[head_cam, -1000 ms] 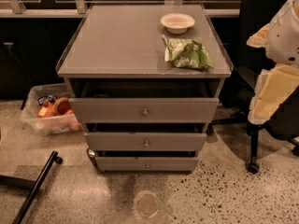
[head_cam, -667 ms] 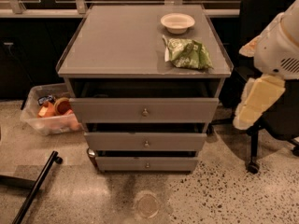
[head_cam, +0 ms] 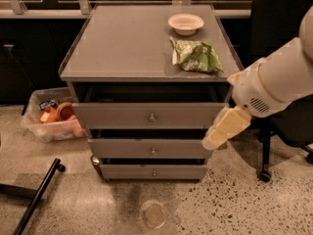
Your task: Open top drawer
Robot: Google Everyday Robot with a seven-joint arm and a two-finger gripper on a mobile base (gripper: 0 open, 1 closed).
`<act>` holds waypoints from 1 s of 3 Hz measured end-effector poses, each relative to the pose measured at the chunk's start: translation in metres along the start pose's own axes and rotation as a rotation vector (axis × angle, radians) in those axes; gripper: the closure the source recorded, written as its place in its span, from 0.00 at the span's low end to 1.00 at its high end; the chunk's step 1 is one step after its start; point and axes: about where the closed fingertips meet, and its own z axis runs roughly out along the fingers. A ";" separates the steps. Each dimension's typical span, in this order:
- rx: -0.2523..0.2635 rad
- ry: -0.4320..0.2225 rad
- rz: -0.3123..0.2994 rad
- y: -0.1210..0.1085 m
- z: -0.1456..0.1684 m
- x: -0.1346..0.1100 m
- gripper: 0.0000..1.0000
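— What's the biggest thing there?

— A grey three-drawer cabinet (head_cam: 98, 89), seen from the front and above. Everything else sits around it. The robot's white arm (head_cam: 279, 80) reaches in from the cabinet's right side, and a dark office chair (head_cam: 281, 28) stands behind the arm, just off the cabinet's right edge.

— And the top drawer?

— The top drawer (head_cam: 117, 115) is directly under the cabinet's tabletop (head_cam: 127, 48). Its front stands forward of the cabinet body, with a dark gap showing above it. The two lower drawers (head_cam: 124, 149) sit beneath it, each front narrower than the one above.

— Anything on the floor?

— A clear plastic bin (head_cam: 36, 129) with orange things inside, against the cabinet's left side.

— Where's the gripper?

— The gripper (head_cam: 226, 129) is cream-coloured and angled down to the left, in front of the cabinet's right front corner. It overlaps the right end of the top drawer's front. I can't tell whether it touches the panel, but it is spread open.

— The small stuff?

— A green chip bag (head_cam: 195, 57) lies on the right side of the cabinet's tabletop, and a white bowl (head_cam: 186, 22) sits behind it near the back edge. The round metal knob (head_cam: 152, 117) is at the centre of the top drawer's front, well left of the gripper.
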 end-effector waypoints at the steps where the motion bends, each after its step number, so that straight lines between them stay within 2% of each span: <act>1: 0.029 -0.051 0.134 0.011 0.041 -0.006 0.00; 2: 0.081 -0.098 0.218 -0.002 0.042 -0.015 0.00; 3: 0.081 -0.098 0.218 -0.002 0.042 -0.015 0.00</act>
